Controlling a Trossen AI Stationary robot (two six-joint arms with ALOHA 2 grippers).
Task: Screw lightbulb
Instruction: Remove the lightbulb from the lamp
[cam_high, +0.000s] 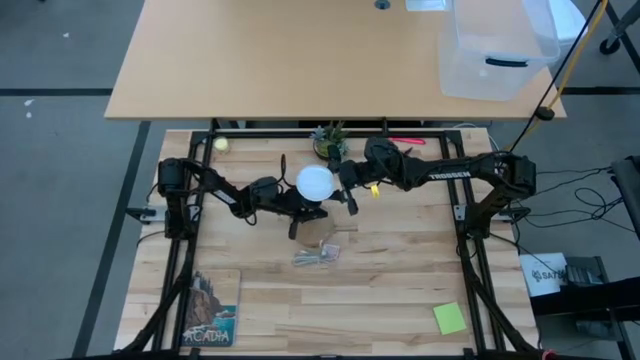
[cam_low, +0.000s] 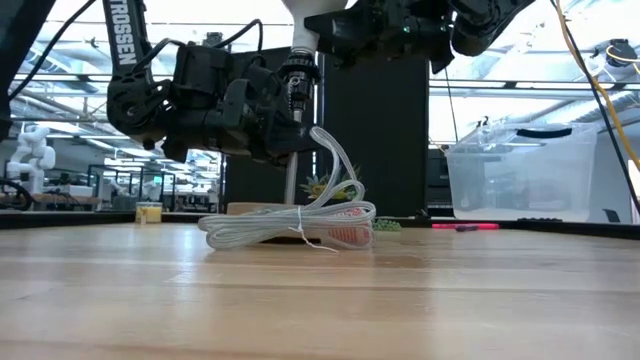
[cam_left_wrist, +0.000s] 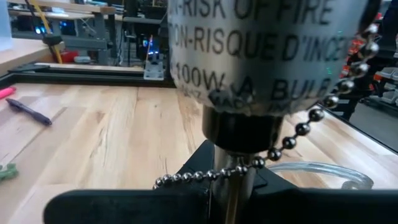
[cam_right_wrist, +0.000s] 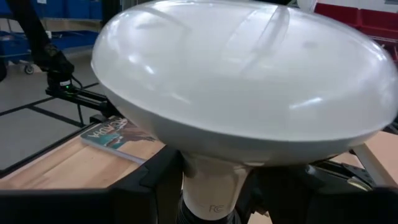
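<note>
Lightbulb (cam_high: 315, 182) up off the table, dead centre from above, white globe facing the camera, sandwiched between the two arms. Left gripper (cam_high: 300, 206) reaching in from one side just below the globe, right gripper (cam_high: 345, 190) coming in from the other side, right up against it. Can't tell from up here what either set of fingers is doing. Coiled white cord (cam_high: 316, 254) lying on the table (cam_high: 400, 300) a bit nearer the front than both grippers, small potted plant (cam_high: 330, 140) just behind them, green sticky note (cam_high: 450, 318) and an Acadia book (cam_high: 210, 310) well away at the front corners.

Low view: bulb's pale neck (cam_low: 302, 40) poking down from the right gripper (cam_low: 345, 35), with the socket (cam_low: 297, 85) straight under it, atop a stem standing on the table and held by the left gripper (cam_low: 265, 125). Cord (cam_low: 290, 228) lying coiled on the table.

Left wrist: socket barrel (cam_left_wrist: 261, 56) filling the view, warning print on it, bead pull-chain (cam_left_wrist: 298, 130) draped across. Left fingers (cam_left_wrist: 124, 202) pinched onto the stem below it.

Right wrist: globe (cam_right_wrist: 242, 74) huge and close, neck going down between the dark right fingers (cam_right_wrist: 152, 186), which look clamped on it.
</note>
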